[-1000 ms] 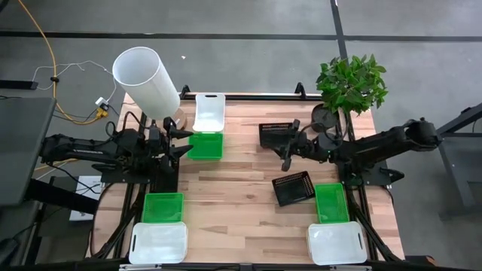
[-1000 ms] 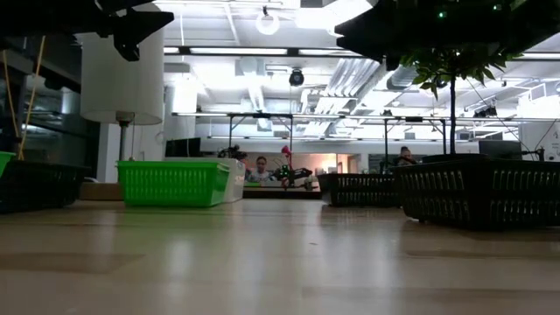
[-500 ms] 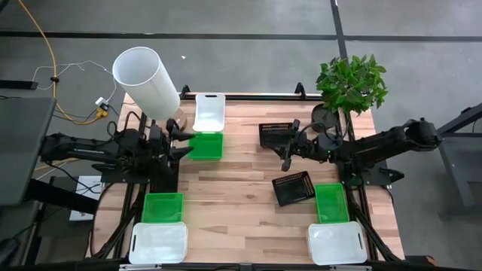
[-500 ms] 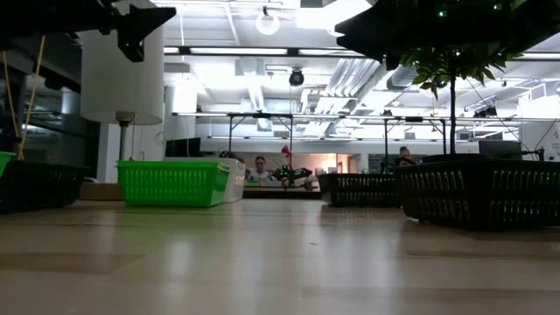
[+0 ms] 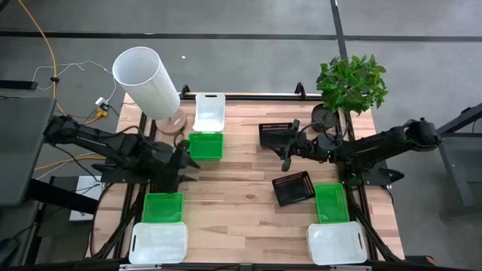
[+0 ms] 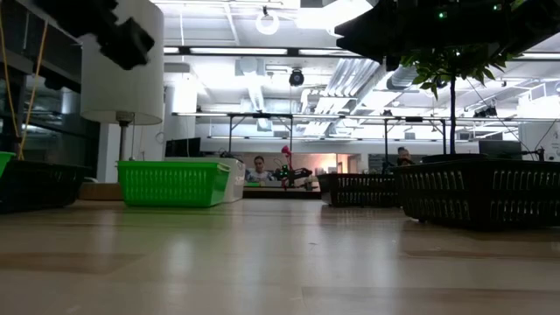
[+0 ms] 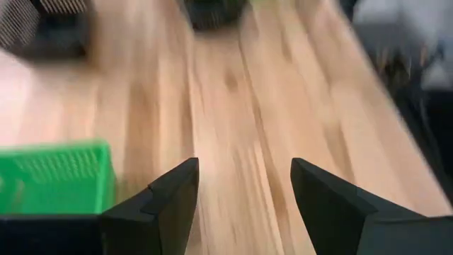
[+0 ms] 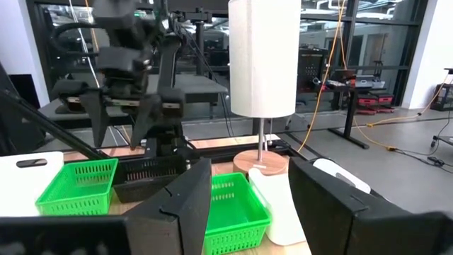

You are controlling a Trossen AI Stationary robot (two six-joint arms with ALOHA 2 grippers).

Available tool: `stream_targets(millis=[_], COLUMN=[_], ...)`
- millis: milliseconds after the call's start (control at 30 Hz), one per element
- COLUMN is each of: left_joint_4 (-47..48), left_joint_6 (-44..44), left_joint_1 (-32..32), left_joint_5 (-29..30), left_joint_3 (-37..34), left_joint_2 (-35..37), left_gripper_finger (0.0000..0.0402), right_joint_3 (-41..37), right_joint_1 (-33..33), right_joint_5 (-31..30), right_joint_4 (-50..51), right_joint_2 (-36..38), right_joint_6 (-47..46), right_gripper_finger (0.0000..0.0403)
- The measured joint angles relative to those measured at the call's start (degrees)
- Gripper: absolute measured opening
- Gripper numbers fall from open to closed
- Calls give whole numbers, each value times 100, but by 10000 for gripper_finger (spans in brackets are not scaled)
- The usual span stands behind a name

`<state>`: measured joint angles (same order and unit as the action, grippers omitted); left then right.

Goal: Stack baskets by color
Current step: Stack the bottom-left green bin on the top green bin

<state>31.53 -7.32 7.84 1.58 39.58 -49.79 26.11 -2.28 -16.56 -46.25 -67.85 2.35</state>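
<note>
left pincer (image 5: 183, 162): fingers apart, holding nothing, hovering over bare tabletop (image 5: 241, 196) at about 9 o'clock, just beside the green basket (image 5: 205, 145)
right pincer (image 5: 288, 148): fingers apart, nothing between them, roughly 2 o'clock from centre, near the black basket (image 5: 276, 134)
green basket: 11 o'clock area, touching the white basket (image 5: 209, 113) behind it
second black basket (image 5: 293, 187): 4 o'clock, tilted, near another green basket (image 5: 331, 202)
front left, 7 o'clock: green basket 3 (image 5: 163, 207) next to white basket 2 (image 5: 158, 242)
front right, 5 o'clock: white basket 3 (image 5: 337, 243) just below the green one
white cylinder (image 5: 146, 81): 10 o'clock corner
plant (image 5: 351, 83): 1 o'clock corner
</note>
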Motion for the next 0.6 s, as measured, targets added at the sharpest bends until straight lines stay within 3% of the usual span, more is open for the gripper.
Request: stream_targets(millis=[167, 600], left_joint_4=[1033, 1250], left_joint_6=[45, -206], left_joint_1=[545, 1348], left_joint_5=[0, 160], left_joint_3=[417, 445], left_joint_2=[-426, -1797], left_gripper_finger=[213, 213], right_joint_3=[0, 4], right_joint_1=[0, 0], right_joint_5=[0, 0], right_joint_4=[12, 60], right_joint_2=[0, -2], right_joint_6=[0, 0], right_gripper_finger=[177, 177])
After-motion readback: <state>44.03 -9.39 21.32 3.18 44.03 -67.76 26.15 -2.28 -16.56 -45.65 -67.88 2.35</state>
